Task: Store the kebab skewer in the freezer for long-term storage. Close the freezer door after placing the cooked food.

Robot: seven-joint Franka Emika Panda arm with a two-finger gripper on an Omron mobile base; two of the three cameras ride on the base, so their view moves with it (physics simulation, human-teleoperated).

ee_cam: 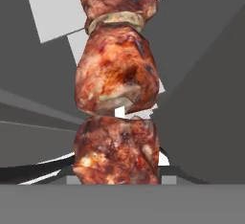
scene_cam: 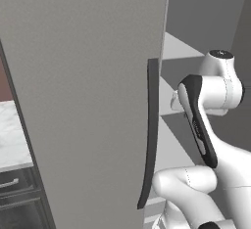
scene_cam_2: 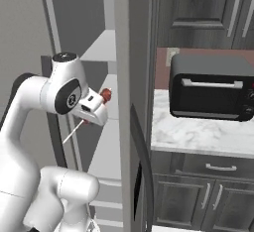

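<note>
My gripper (scene_cam_2: 97,108) is shut on the kebab skewer (scene_cam_2: 105,95), with a reddish meat chunk on either side of the hand and the pale stick pointing down-left. It hovers inside the open freezer (scene_cam_2: 101,45), above a white shelf. In the hand view, the brown-red chunks of the skewer (ee_cam: 117,79) rise from between the fingers and hide them, with a white freezer shelf (ee_cam: 52,12) behind. The freezer door (scene_cam_2: 130,102) stands wide open just right of the arm, seen almost edge-on, with its dark handle (scene_cam_2: 144,151) and a dark panel low down.
The plain grey fridge door (scene_cam: 88,101) with its long dark handle (scene_cam: 153,125) is close on the arm's left. A black toaster oven (scene_cam_2: 211,87) sits on the marble counter (scene_cam_2: 198,137) to the right, above dark cabinets. More counter (scene_cam: 12,135) lies far left.
</note>
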